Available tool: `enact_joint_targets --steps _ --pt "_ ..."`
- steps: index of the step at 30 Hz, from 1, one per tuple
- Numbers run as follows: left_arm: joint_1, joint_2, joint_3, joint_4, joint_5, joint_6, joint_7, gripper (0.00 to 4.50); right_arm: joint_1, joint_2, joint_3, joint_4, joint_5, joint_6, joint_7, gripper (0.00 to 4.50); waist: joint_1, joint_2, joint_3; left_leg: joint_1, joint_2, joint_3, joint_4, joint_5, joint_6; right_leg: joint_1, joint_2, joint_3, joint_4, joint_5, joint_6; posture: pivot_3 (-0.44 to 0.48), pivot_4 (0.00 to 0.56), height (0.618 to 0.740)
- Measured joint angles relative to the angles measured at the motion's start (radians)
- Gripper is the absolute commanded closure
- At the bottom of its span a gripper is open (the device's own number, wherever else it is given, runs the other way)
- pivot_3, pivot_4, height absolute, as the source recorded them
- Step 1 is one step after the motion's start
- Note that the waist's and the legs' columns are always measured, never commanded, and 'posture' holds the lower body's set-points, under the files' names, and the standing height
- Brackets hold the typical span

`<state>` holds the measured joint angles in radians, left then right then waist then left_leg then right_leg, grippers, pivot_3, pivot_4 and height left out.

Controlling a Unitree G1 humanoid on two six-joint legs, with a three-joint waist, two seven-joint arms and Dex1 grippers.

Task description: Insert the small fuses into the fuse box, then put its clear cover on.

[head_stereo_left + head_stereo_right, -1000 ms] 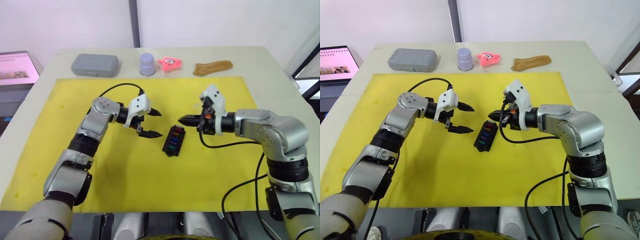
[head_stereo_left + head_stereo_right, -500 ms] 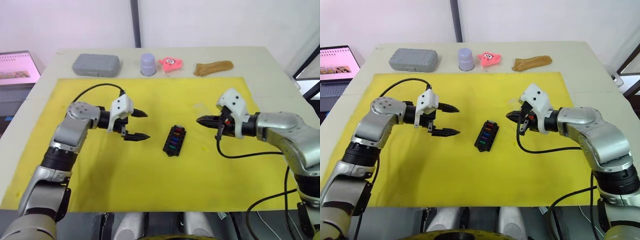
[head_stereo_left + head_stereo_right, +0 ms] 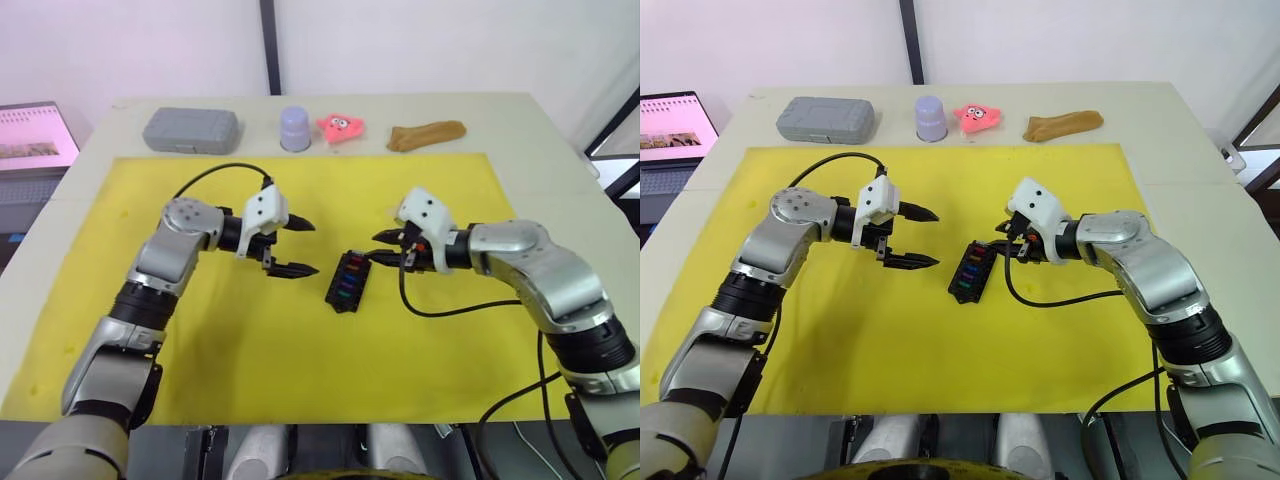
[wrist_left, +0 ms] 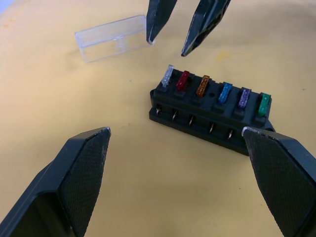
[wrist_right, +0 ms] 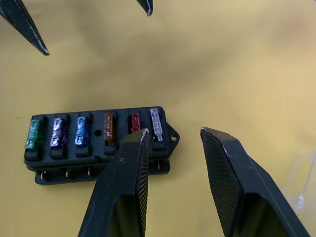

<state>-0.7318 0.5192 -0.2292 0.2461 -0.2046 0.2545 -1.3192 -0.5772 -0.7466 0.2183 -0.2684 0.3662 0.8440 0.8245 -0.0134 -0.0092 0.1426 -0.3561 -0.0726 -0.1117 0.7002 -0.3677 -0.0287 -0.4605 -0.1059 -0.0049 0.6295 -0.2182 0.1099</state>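
Hands empty: left hand (image 3: 297, 247) spread wide, right hand (image 3: 992, 240) narrowly parted near fuse box (image 3: 347, 281).

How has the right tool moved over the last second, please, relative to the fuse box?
Yes. The right tool pulled away from the fuse box toward the robot's right, then came back; its open fingers now sit by the box's far end.

Fuse box (image 4: 210, 116) black, just off the tips of the right pincer (image 3: 383, 247); its small fuses (image 4: 216, 91) run grey-clear, red, amber, blue, purple, green. Clear cover (image 4: 114, 38) see-through, by the right pincer's tips. Both pincers black w/ white housings; left pincer (image 3: 299, 247) the same. Mat (image 3: 300, 350) yellow, counter (image 3: 520, 120) cream. Far side, beyond both pincers: grey case (image 3: 190, 129), lavender cup (image 3: 294, 128), pink toy (image 3: 340, 127), tan cloth (image 3: 426, 135).
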Motion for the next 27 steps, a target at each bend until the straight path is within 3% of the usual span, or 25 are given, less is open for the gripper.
enact_joint_targets --steps 17,20,22,27 --pt "-0.009 -0.004 -0.012 0.014 0.009 -0.008 0.003 0.0 -0.039 0.055 0.028 0.059 -0.023 0.021 0.008 2.74 0.0 0.0 0.0 0.0 0.0 0.0 0.0 0.0 0.0 0.0 0.0 0.0 0.0 0.0 0.0 0.0 0.15 0.74" --pt "-0.008 0.005 -0.012 0.013 0.009 -0.008 0.003 0.0 -0.04 0.061 0.031 0.062 -0.03 0.023 0.009 3.6 0.0 0.0 0.0 0.0 0.0 0.0 0.0 0.0 0.0 0.0 0.0 0.0 0.0 0.0 0.0 0.0 0.15 0.74" --pt "-0.008 0.009 -0.012 0.013 0.009 -0.008 0.003 0.0 -0.04 0.063 0.04 0.069 -0.03 0.028 0.013 4.45 0.0 0.0 0.0 0.0 0.0 0.0 0.0 0.0 0.0 0.0 0.0 0.0 0.0 0.0 0.0 0.0 0.15 0.74" --pt "-0.009 0.012 -0.012 0.015 0.009 -0.009 0.005 0.0 -0.057 0.065 0.042 0.069 -0.025 0.071 0.023 4.45 0.0 0.0 0.0 0.0 0.0 0.0 0.0 0.0 0.0 0.0 0.0 0.0 0.0 0.0 0.0 0.0 0.15 0.74"
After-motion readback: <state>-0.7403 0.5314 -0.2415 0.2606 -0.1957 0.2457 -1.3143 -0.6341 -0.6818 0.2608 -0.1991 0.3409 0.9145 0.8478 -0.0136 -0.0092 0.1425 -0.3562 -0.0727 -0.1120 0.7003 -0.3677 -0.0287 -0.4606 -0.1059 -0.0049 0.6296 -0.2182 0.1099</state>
